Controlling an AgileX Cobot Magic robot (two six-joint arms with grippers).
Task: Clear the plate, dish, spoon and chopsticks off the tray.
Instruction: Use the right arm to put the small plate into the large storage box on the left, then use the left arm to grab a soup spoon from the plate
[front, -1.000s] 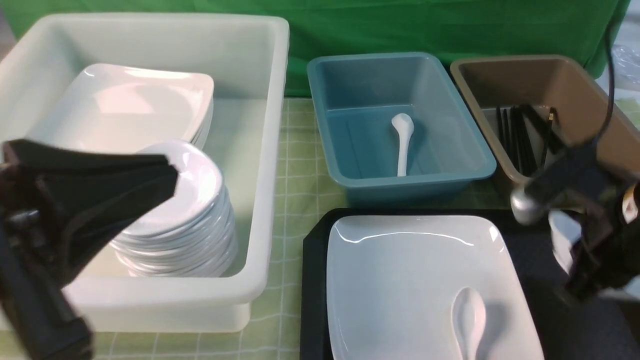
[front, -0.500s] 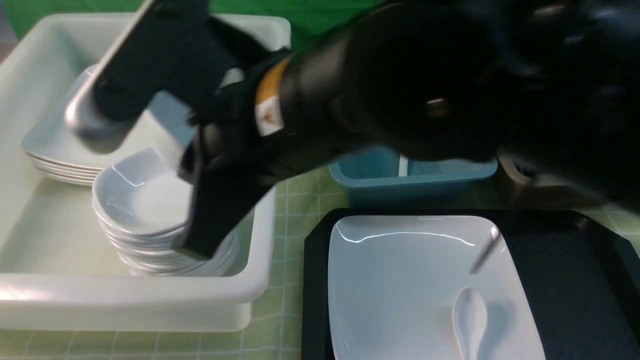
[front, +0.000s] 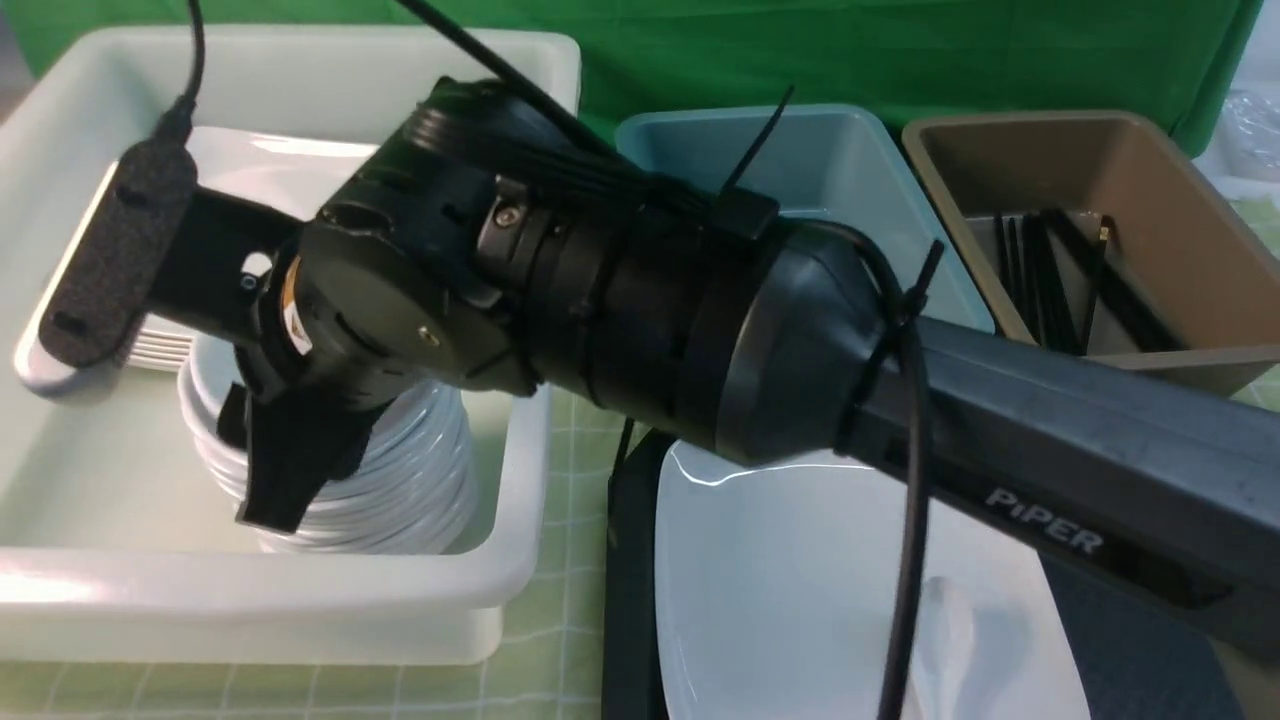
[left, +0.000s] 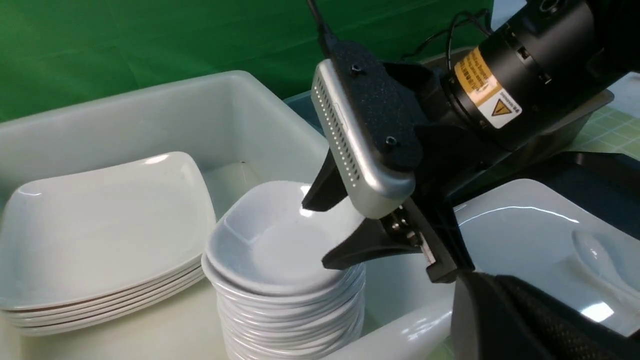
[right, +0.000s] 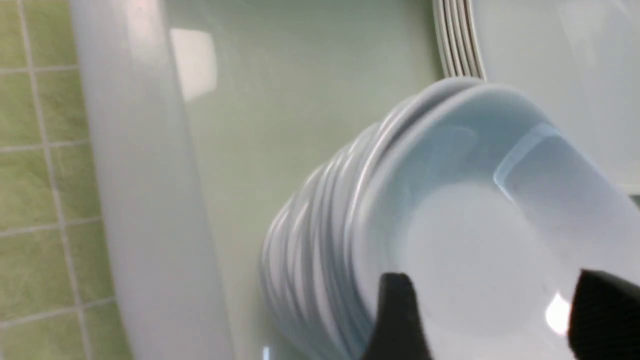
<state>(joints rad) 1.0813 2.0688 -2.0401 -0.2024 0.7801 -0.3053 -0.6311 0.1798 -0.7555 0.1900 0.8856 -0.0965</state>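
Note:
The dish (left: 270, 245) sits on top of a stack of like dishes (front: 420, 480) in the white bin; it also shows in the right wrist view (right: 475, 240). My right gripper (right: 490, 280) reaches across over that stack, open, its two fingers (left: 340, 252) wide apart astride the dish's rim. The plate (front: 800, 560) lies on the black tray (front: 628, 560) with the spoon (front: 945, 640) on it. Black chopsticks, one with a gold band (front: 1100, 240), lie in the brown bin. Only a dark part of my left gripper (left: 500, 320) shows.
The white bin (front: 300, 600) also holds a stack of large plates (left: 100, 235). A blue bin (front: 850, 140) and a brown bin (front: 1180, 210) stand behind the tray. My right arm (front: 1050, 450) crosses over the tray and the blue bin.
My right arm swung from the tray's right side across to the white bin with the dish. Its jaws now stand open over the stack. My left gripper has left the front view.

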